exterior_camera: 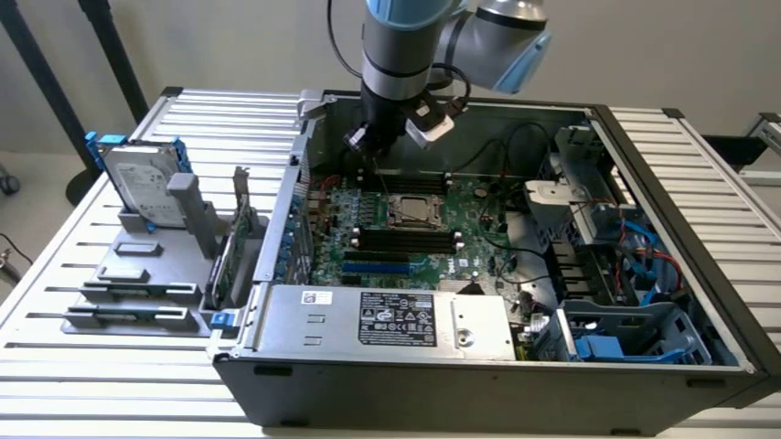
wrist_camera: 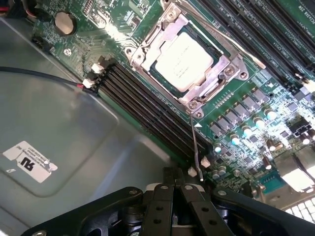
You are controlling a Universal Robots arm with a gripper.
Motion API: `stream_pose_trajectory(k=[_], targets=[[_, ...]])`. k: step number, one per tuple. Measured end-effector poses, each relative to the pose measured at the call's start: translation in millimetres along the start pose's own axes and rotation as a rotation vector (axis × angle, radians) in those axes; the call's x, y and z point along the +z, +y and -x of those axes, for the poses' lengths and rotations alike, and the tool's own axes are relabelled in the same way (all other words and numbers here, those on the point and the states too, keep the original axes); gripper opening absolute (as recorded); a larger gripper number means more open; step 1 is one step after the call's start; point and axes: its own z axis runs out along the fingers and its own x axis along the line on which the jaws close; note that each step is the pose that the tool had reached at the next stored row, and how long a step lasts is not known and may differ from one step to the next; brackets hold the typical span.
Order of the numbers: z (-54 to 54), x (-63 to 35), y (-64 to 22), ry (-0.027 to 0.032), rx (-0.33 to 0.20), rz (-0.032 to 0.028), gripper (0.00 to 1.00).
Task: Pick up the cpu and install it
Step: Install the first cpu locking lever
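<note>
**Slatted white table, open computer case, fingers clenched above the board**

White slats make up the table (exterior_camera: 73,229), and on it stands an open computer case (exterior_camera: 488,384) with its green circuit board (exterior_camera: 476,206) facing up. 1 grey-and-blue arm (exterior_camera: 397,46) hangs into the case from above. Its fingers (exterior_camera: 369,139) are over the board near the case's back wall. In the wrist view the 2 black fingers (wrist_camera: 174,196) are clenched together with no gap and nothing held between them.

The cpu (exterior_camera: 412,212) lies flat in its socket on the board, below the fingers and out ahead of them, well apart from them. A metal frame (wrist_camera: 229,69) surrounds it on every side. From 1 corner of that frame a thin wire lever (wrist_camera: 195,142) runs toward the fingers and ends near their tips. Black memory slots (wrist_camera: 142,105) lie between the fingers and the cpu, just beside the frame.

Outside the case, toward the exterior view's left of the fingers, a hard drive (exterior_camera: 137,187) in a blue bracket stands upright on a grey holder (exterior_camera: 134,306). A silver power supply (exterior_camera: 379,320) lies beyond the cpu from the fingers, along the case's near wall.
</note>
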Motion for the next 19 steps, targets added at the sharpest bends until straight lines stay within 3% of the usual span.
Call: stream_pose_trajectory(k=[2, 8, 19], targets=[[0.5, -4.6, -0.2, 0.0034, 0.004, -0.0012, 0.11], [6.0, -15.0, 2.6, 0.0041, 0.011, -0.0020, 0.11], [35.5, -21.0, -4.1, 0.0042, 0.011, -0.0019, 0.11]])
